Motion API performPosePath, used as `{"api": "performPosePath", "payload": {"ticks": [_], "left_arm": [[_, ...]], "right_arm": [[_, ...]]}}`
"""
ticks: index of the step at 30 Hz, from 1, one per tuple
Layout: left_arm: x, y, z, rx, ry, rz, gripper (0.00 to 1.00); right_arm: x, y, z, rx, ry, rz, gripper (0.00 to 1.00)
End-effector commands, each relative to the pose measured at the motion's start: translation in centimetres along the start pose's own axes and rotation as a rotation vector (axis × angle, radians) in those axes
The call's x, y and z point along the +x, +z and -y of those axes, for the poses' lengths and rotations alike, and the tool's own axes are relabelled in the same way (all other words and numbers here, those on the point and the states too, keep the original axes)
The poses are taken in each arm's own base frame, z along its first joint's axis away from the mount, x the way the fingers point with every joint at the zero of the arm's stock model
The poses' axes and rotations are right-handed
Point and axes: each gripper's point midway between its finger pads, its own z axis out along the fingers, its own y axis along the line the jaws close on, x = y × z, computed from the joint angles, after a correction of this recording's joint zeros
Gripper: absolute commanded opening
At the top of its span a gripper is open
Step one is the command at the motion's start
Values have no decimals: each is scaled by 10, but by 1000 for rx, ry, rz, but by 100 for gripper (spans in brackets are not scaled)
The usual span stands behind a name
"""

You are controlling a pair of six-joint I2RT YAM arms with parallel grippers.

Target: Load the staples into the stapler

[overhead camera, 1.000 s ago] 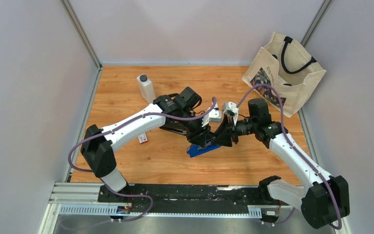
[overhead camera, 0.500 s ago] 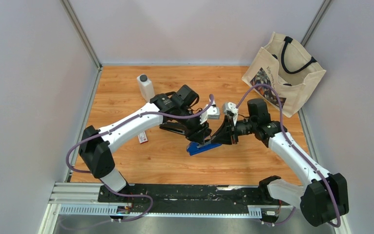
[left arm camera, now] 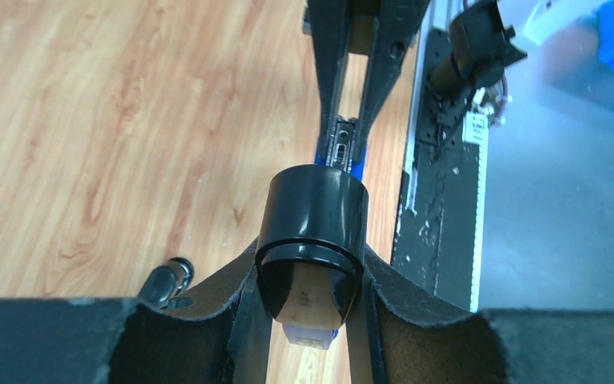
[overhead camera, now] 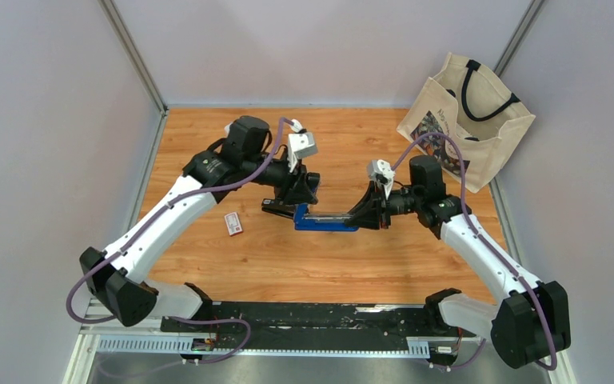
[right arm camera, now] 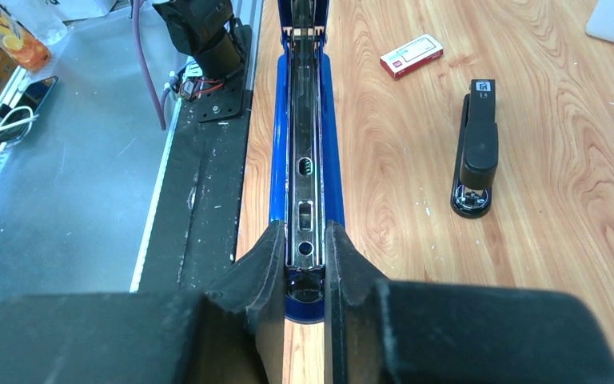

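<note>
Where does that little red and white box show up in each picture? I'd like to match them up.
Top external: the staples box lies left of centre, to the left of the blue stapler.
Right wrist: near the top edge, right of centre, to the right of the stapler's open rail.
Left wrist: not in it.
Shared landmark: the blue stapler, which runs up the middle of both wrist views.
</note>
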Motion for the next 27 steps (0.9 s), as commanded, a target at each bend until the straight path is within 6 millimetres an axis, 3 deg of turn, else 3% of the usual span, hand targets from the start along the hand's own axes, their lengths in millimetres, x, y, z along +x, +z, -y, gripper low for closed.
{"api": "performPosePath", "payload": {"ticks": [1,7,17,23,27], "left_arm": [[-76,-42,-15,-148,96,284,0],[-88,-66,-34,-228,13,381,0],[-116,-112,-42,-358,-14,562,0],[-84,-108,-62,-433,-84,610,0],[-78,-99,-64,-379,-104,694,0]], "right_arm": [[-1,-3,0,31,103,20,0],[-6,-7,4,58,115,51,0],[-16,-6,6,73,179,110,0],[-29,-10,9,149,143,147,0],[-27,-12,15,185,127,131,0]]}}
